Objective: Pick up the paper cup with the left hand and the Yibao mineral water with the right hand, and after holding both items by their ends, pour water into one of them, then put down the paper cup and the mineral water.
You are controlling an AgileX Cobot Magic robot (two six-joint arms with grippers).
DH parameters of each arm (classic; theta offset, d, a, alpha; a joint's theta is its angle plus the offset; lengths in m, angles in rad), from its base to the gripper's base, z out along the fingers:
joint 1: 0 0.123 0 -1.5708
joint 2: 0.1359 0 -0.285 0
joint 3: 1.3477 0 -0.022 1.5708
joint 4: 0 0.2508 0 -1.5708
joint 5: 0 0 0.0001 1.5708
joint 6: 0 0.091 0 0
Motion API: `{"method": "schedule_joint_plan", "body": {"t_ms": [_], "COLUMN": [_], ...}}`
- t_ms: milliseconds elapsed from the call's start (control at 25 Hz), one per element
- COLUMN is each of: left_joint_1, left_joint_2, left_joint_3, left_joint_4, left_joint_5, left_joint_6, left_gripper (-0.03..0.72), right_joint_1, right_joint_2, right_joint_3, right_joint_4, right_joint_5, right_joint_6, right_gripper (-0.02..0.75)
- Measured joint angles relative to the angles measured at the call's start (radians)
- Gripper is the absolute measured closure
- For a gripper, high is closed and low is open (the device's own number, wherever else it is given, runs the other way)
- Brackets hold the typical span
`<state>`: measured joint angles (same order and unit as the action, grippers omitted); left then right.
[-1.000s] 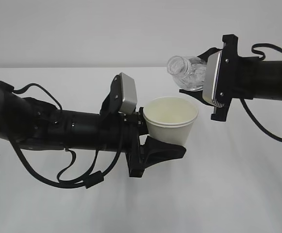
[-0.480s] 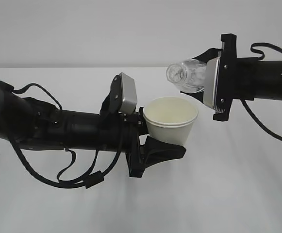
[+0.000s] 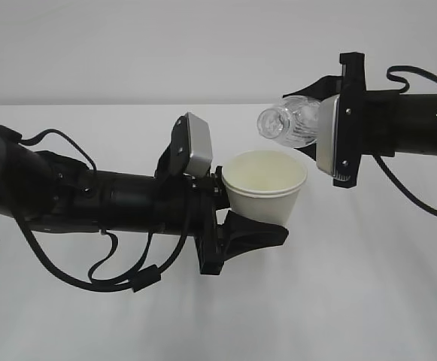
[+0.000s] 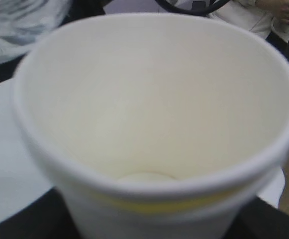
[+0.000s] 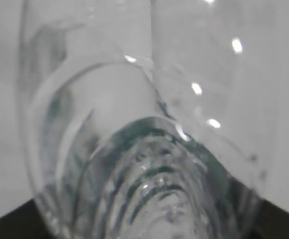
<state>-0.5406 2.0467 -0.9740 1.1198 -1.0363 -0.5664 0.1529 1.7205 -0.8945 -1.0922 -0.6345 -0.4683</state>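
The left hand's tool (image 3: 250, 214) is closed on the paper cup (image 3: 265, 184), gripping it low on its sides and carrying it upright above the white surface (image 3: 338, 301), mouth up; the black fingers (image 3: 256, 233) wrap the cup's lower half from the left. In the left wrist view the cup (image 4: 154, 124) fills the frame, its pale cream inside showing down to the round bottom, with no water visible in it. The right hand's tool (image 3: 320, 131) is clamped around the Yibao mineral water (image 3: 289, 124), holding it by its lower body and lying nearly level, the capless neck pointing left, directly above the cup's rim without touching it. The right wrist view shows only clear ribbed plastic (image 5: 144, 164) close to the lens.
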Motion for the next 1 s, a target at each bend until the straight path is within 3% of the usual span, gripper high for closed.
{"method": "schedule_joint_plan", "body": {"t_ms": [1000], "left_joint_1": [0.0], "left_joint_2": [0.0], "left_joint_3": [0.0], "left_joint_4": [0.037], "left_joint_5": [0.0], "left_joint_6": [0.0], "left_gripper": [0.256], "right_joint_1": [0.0], "right_joint_2": [0.0], "right_joint_3": [0.0], "right_joint_4": [0.035], "right_joint_5": [0.0], "right_joint_6": [-0.141], "right_gripper": [0.276]}}
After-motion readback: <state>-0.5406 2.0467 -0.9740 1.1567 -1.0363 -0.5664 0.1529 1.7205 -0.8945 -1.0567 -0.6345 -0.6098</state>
